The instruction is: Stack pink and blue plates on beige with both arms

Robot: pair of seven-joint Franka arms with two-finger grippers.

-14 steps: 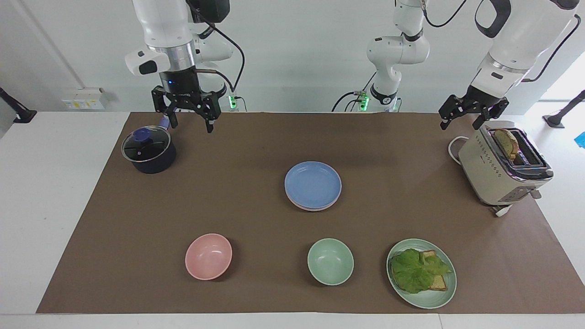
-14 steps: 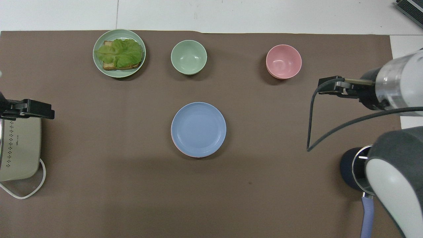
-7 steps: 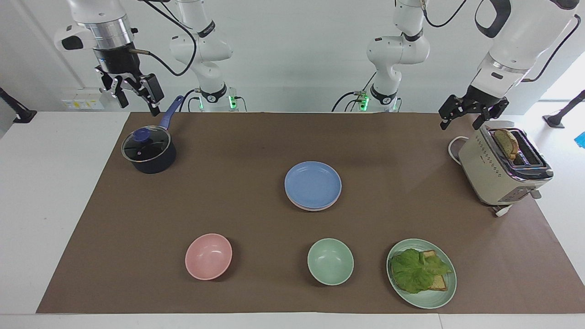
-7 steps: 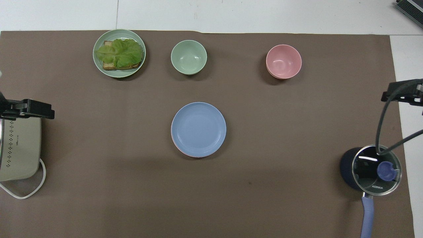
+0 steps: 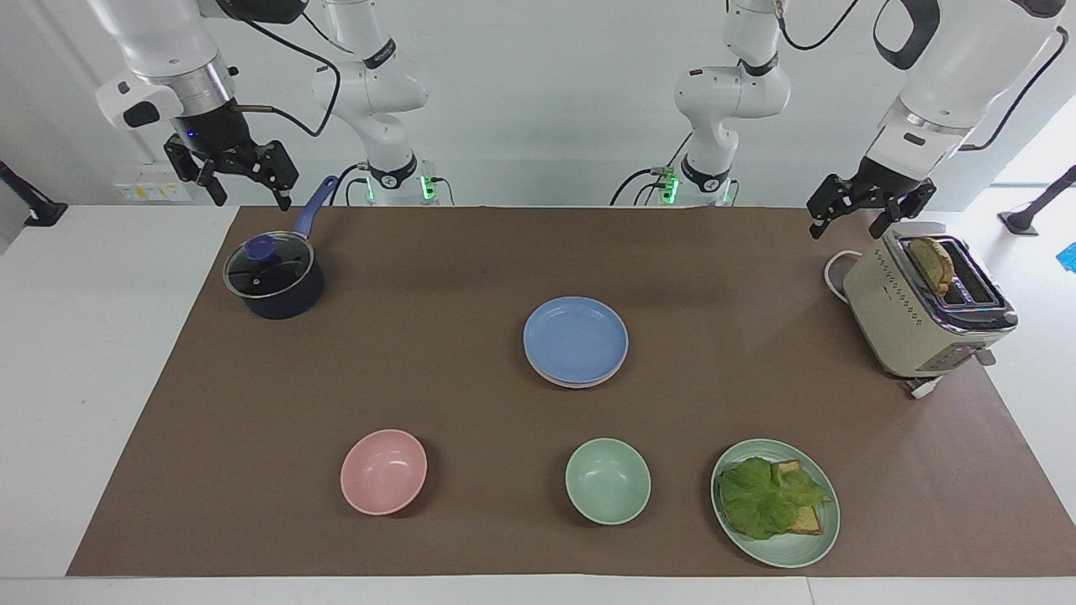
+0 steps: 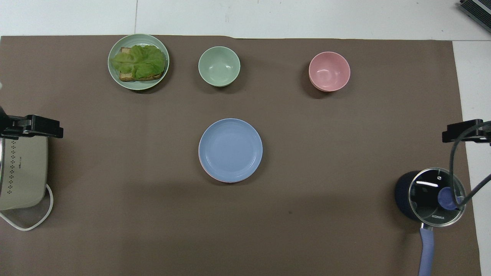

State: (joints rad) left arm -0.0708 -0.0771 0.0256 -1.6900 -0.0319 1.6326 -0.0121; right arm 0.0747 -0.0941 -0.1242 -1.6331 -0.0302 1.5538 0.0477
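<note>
Stack looks done: blue plate [image 5: 576, 339] on pink plate [image 5: 561, 380], beige unseen; my left hand [image 5: 851, 218] and right hand [image 5: 239, 175] released, raised.

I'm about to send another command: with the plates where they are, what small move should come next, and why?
Probably none beyond keeping both arms parked. The blue plate already tops the stack mid-table, a pink plate rim peeking out beneath; whatever lies under that is hidden. The right gripper hangs empty near the saucepan, the left gripper empty by the toaster.

The blue plate [image 6: 230, 149] tops a stack mid-mat, a pink plate [image 6: 210, 174] rim showing beneath.
</note>
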